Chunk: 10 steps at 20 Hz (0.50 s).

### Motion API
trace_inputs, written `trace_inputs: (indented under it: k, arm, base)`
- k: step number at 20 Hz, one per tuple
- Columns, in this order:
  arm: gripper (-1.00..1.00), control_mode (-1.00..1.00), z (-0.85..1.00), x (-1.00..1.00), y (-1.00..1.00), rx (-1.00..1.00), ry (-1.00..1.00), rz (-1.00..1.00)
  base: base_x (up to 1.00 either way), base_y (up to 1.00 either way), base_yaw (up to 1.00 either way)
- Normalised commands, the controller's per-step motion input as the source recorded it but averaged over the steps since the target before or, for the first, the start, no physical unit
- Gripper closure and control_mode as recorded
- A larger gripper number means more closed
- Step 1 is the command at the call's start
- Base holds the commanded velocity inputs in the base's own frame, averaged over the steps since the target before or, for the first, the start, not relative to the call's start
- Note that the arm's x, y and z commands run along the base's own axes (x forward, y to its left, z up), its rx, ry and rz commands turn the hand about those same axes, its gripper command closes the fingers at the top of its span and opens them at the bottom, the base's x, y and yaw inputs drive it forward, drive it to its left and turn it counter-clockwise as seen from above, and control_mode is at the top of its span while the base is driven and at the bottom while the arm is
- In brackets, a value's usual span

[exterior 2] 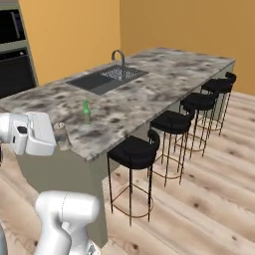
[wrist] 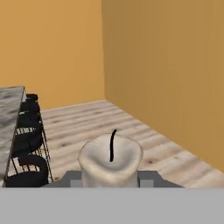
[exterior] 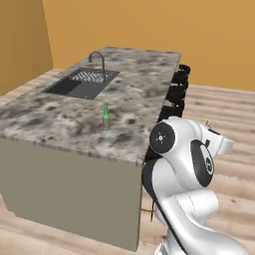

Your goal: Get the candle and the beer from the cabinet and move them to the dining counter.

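Observation:
The candle [wrist: 111,161], pale with a dark wick, sits between my gripper's [wrist: 111,180] fingertips, and the gripper is shut on it. In the right base view the candle [exterior 2: 61,135] hangs at the near corner of the dining counter [exterior 2: 149,94], held out from the white hand. I cannot tell whether it touches the granite. The beer [exterior: 105,117], a slim green bottle, stands upright on the dining counter [exterior: 60,119] near its front end, also visible as the beer [exterior 2: 86,112] just beyond the candle. The cabinet is out of view.
A dark inset sink [exterior: 82,83] with a curved faucet [exterior: 98,60] lies farther along the counter. Black stools [exterior 2: 169,124] line its right side. Wooden floor [wrist: 131,131] and orange walls surround the island. A dark oven unit [exterior 2: 14,55] stands at the far left.

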Motion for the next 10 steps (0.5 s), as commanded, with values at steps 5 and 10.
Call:
trace_inputs:
  k: [5, 10]
  arm:
    - [1.0, 1.0, 0.0, 0.0, 0.0, 0.0, 0.0, 0.0]
    - [1.0, 1.0, 0.0, 0.0, 0.0, 0.0, 0.0, 0.0]
  base:
    - [0.29, -0.74, 0.36]
    - [0.29, -0.74, 0.36]
